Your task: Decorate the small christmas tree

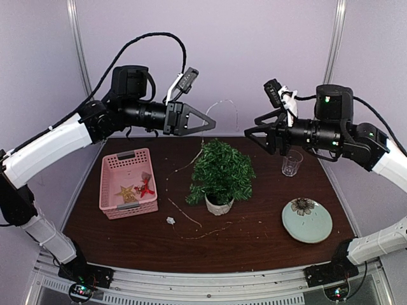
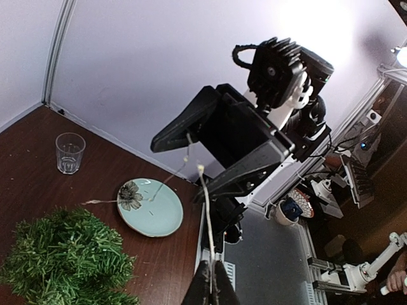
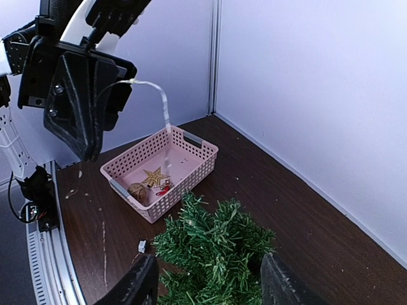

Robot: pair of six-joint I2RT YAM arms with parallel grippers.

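We are looking at an early stage of the job. The small christmas tree (image 1: 220, 170) is standing upright in its white pot on the dark table (image 1: 267, 241), and we are seeing no ornament or strand lodged in its foliage.

The left gripper (image 1: 211, 121) is hovering above and just left of the tree's top, its fingers pinched together on a thin wire string (image 2: 207, 210). One short end is arching up over the tree toward the right gripper (image 1: 250, 126), which is hanging above and right of the tree with its jaws spread and gripping nothing. The rest of the string is trailing down left of the tree and lying loose on the table in front of it.

Well left of the tree, the pink basket (image 1: 112, 190) is holding a gold star (image 1: 125, 191) and a red ornament (image 1: 146, 188), both untouched.

We are judging that draping the string and hanging every ornament are yet to be done.
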